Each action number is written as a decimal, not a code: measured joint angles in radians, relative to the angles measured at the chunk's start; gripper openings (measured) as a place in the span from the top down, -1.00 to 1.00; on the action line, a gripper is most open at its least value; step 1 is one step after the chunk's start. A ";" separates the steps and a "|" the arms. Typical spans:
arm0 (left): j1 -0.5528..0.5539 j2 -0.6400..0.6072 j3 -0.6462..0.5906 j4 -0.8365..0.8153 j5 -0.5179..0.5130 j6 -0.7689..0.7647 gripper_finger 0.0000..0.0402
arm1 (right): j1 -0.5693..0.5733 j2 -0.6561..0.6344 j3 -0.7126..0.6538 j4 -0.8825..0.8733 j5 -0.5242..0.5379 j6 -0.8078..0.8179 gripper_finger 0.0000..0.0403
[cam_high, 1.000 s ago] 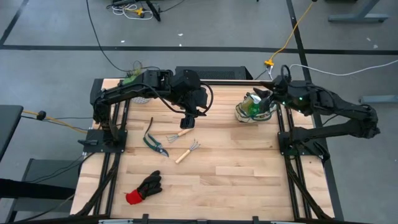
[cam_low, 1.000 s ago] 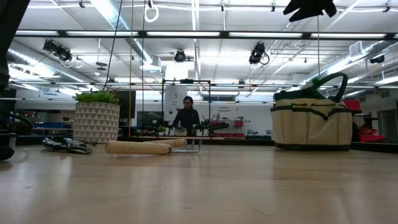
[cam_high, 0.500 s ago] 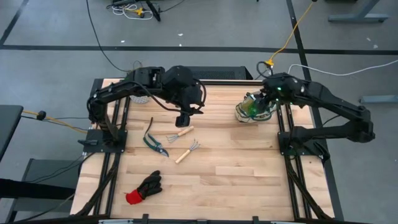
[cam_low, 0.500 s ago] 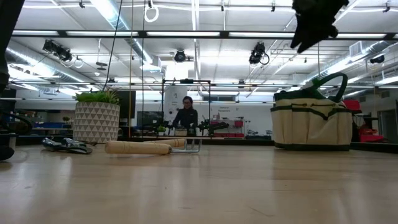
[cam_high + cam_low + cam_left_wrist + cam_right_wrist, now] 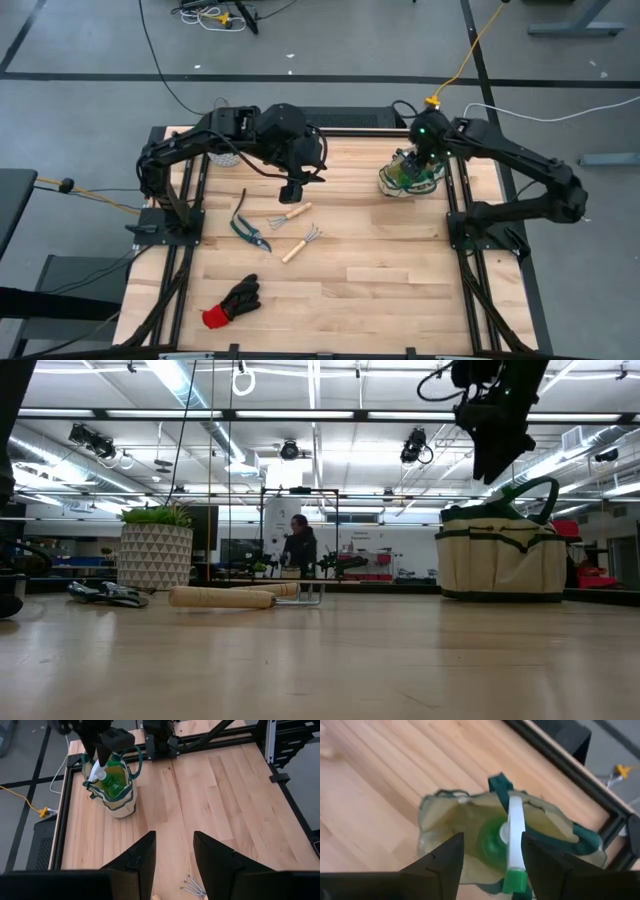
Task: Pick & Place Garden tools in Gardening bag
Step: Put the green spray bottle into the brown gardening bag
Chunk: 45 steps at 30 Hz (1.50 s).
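We see the left arm bent out over the back half of the pale wooden counter point(image 5: 380, 260), its wrist turned down so that the left gripper point(image 5: 291, 192) hangs high above the wooden-handled hand fork point(image 5: 290, 214). In its own wrist view the left gripper point(image 5: 174, 851) has its two dark fingers parted with bare counter between them, grasping nothing.

The right arm reaches from its post at the counter's right edge inward and back, elbow raised, with the right gripper point(image 5: 424, 140) poised directly over the small beige canvas gardening bag with green trim point(image 5: 408, 180). From the low view it hangs above the bag point(image 5: 503, 560), clear of the looped green handle. The right gripper point(image 5: 491, 851) is spread apart and empty, and between its fingers we look down on the small green spray bottle with a white trigger point(image 5: 506, 840) standing inside the bag, which sits at the counter's back right corner.

The wooden-handled hand rake point(image 5: 300, 243) lies just beside the fork, the dark-handled pruning shears point(image 5: 247, 226) to their left, and the black glove with a red cuff point(image 5: 232, 302) near the front left.
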 joint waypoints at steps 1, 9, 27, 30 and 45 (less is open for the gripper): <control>0.000 0.000 0.000 0.000 0.000 0.000 0.30 | -0.006 0.012 0.000 -0.014 -0.003 -0.001 0.01; 0.000 0.000 0.000 0.000 0.000 0.000 0.30 | -0.029 0.073 0.000 -0.100 -0.003 -0.056 0.01; 0.000 0.001 0.000 -0.002 0.000 0.000 0.30 | -0.029 0.142 0.000 -0.101 -0.009 -0.097 0.38; 0.000 0.001 0.000 -0.002 0.000 0.000 0.30 | -0.029 0.142 0.000 -0.109 -0.006 -0.098 0.54; 0.000 0.002 0.000 -0.002 0.000 0.000 0.30 | -0.029 0.141 0.009 -0.176 0.001 -0.159 0.77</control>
